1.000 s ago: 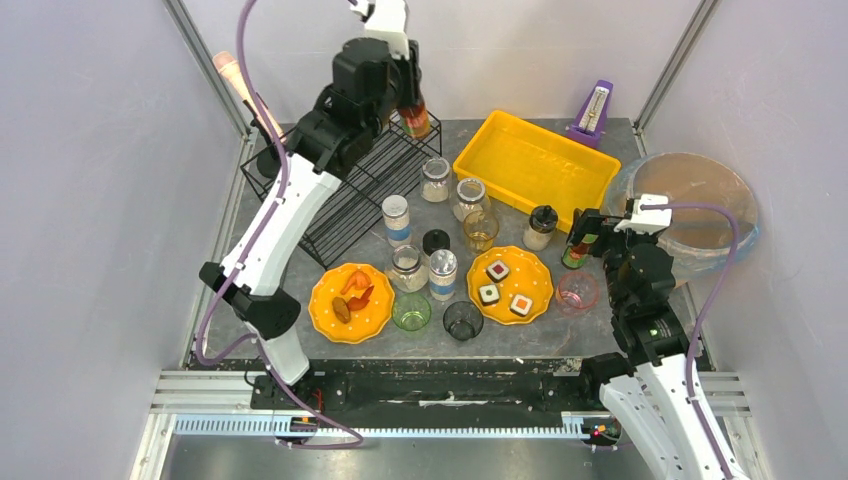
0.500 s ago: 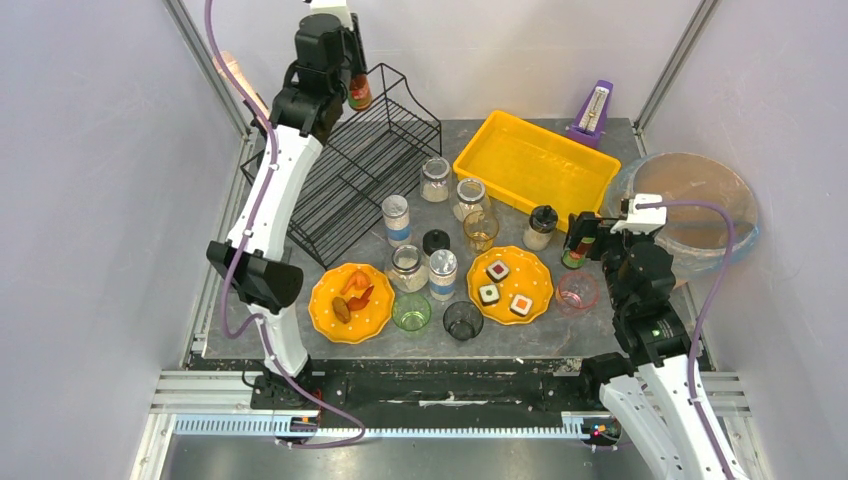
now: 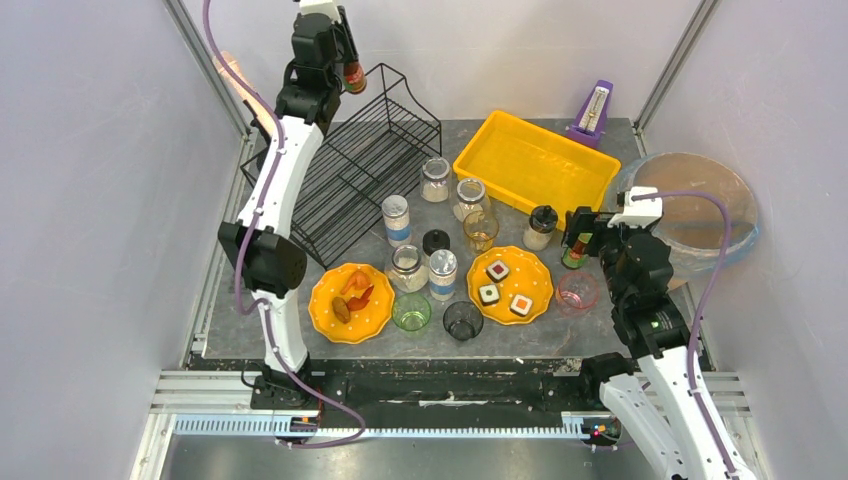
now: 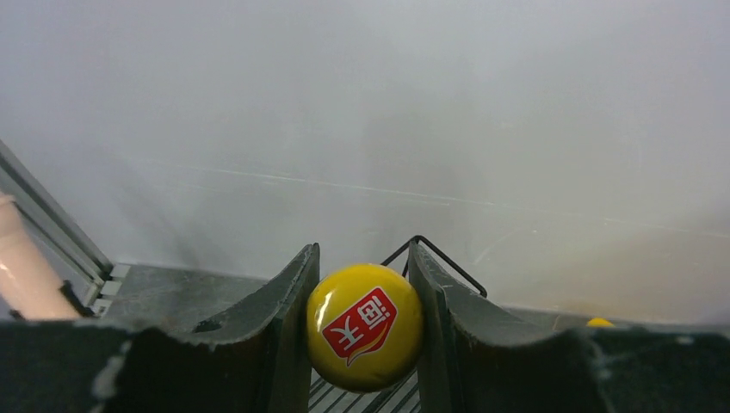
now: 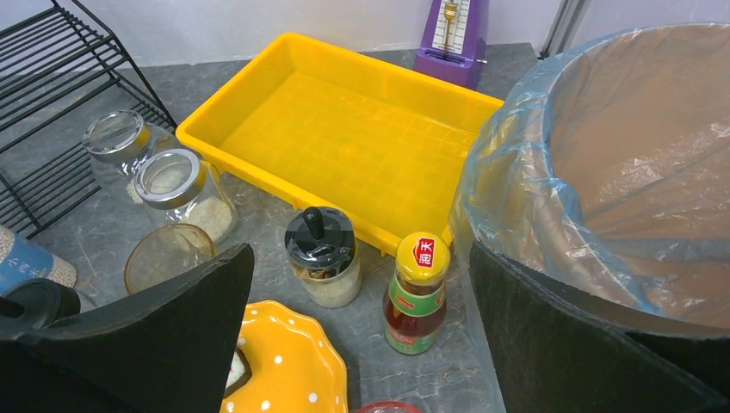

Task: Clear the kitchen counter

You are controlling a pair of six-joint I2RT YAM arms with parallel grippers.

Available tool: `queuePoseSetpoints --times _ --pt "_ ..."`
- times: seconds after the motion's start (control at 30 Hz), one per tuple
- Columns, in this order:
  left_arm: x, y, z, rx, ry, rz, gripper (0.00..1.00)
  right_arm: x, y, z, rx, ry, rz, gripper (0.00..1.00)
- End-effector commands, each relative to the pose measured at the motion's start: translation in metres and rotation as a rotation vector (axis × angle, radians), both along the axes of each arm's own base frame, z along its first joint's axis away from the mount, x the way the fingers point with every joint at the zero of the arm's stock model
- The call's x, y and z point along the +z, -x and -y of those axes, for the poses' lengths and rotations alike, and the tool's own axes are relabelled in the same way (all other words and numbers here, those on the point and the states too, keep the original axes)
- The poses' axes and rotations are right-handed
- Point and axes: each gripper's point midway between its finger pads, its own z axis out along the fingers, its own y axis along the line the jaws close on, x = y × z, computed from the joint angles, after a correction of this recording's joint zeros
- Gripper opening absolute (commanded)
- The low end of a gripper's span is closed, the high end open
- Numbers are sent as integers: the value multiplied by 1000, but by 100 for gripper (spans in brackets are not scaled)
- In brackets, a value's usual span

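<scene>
Well beneath left fingers (image 4: 280, 344): kitchen counter (image 3: 585, 335).

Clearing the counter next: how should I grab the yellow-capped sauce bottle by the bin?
Probably grip the sauce bottle around its labelled body, level from the near side: it stands upright, with the shaker on one side and the bin on the other.

"海天" on yellow cap (image 4: 364, 325)

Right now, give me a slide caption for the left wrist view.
Left tool clamped on a yellow-capped sauce bottle, held above the black wire rack, pale wall behind.
</scene>
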Motion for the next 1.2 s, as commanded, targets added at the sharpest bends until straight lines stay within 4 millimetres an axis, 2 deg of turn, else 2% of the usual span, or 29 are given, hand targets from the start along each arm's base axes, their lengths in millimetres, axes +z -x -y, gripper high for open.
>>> queuePoseSetpoints --times 0.0,0.13,0.47,0.63,0.8,0.9,0.97,1.17 --pt "52 -9 6 -39 117 207 2 21 -3 1 -12 -1 40 98" --pt "25 -29 9 -52 126 171 2 17 -6 1 -12 5 22 98" --pt "-23 -68 24 -98 120 140 3 3 -13 -2 -10 0 -25 98" --pt "-46 -79 30 -114 116 107 21 -1 -15 -3 -10 0 -40 98" --pt "-58 -84 36 -138 116 88 47 -3 -16 -3 -11 1 -46 98" --pt "-53 -85 37 -145 122 115 66 -5 -16 -3 -11 -1 -51 98" --pt "-52 -85 38 -148 119 121 76 -6 -15 -3 -12 -3 -52 98" --pt "-47 -82 39 -158 125 121 95 -6 -14 -4 -6 0 -58 98"
